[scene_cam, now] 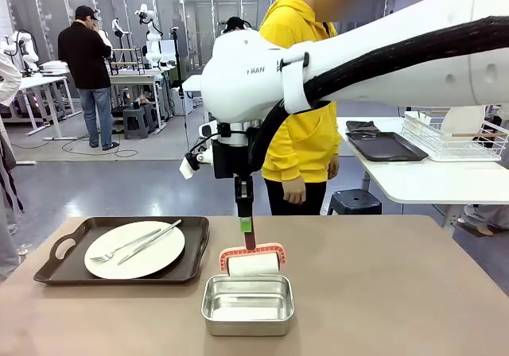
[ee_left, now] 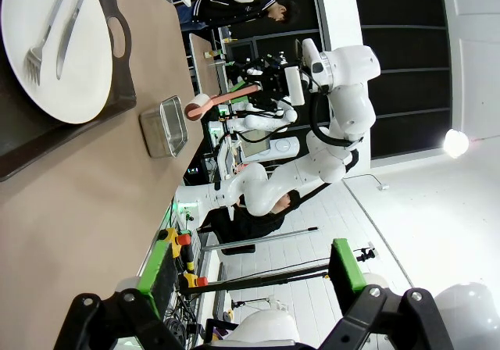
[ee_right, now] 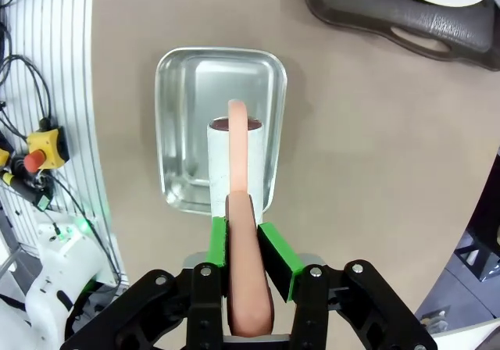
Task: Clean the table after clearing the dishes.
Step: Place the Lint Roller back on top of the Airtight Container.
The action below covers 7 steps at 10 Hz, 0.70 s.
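We see the right gripper [scene_cam: 246,227] clenched on the pink handle of a lint roller [scene_cam: 253,264], green pads pressed to either side of it. The white roll hangs below the fingers, over the far edge of a small steel pan [scene_cam: 247,326]; from the left wrist it looks lifted just clear of the rim. The pan sits on the taupe table [scene_cam: 398,292] near our edge. To the gripper's left, apart from the pan, lies a dark brown tray [scene_cam: 195,245] holding a white plate [scene_cam: 159,262] with a fork [scene_cam: 119,251] and knife [scene_cam: 155,241] across it. The left gripper [ee_left: 251,264] hovers off the table's side with its jaws spread wide, grasping nothing.
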Each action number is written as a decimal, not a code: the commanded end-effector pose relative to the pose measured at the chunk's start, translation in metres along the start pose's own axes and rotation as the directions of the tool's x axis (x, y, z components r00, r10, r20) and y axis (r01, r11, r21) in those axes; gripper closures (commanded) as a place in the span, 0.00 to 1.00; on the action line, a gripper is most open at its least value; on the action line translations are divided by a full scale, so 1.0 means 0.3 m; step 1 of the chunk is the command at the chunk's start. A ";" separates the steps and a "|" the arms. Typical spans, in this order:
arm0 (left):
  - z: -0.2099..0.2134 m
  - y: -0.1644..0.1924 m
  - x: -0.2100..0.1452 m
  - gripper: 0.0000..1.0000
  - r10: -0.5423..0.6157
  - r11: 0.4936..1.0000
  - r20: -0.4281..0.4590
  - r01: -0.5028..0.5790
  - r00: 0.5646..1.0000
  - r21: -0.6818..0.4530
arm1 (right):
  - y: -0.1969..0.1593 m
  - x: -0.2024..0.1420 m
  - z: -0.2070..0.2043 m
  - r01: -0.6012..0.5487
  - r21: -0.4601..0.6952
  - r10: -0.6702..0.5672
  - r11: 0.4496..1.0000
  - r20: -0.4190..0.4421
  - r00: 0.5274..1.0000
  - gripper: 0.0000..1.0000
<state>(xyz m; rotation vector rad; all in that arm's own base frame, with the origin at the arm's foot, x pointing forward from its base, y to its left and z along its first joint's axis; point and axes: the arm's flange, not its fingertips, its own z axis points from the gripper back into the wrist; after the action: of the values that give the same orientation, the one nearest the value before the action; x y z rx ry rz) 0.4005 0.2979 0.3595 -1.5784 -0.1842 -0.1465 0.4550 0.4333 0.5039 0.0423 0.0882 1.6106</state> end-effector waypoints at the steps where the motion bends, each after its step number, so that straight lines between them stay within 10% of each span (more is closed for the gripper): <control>1: 0.007 -0.006 -0.008 0.00 0.000 1.000 0.007 0.000 1.000 0.004 | -0.018 0.030 -0.030 -0.004 -0.029 0.005 1.000 0.015 1.000 0.77; 7: 0.007 -0.006 -0.008 0.00 0.000 1.000 0.007 0.000 1.000 0.004 | -0.051 0.011 -0.162 0.052 0.070 -0.054 0.996 0.032 0.998 0.77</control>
<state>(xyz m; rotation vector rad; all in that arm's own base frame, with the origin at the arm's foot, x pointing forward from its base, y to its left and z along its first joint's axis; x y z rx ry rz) 0.4004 0.2980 0.3595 -1.5783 -0.1844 -0.1462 0.4745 0.4388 0.4570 0.0824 0.1108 1.5943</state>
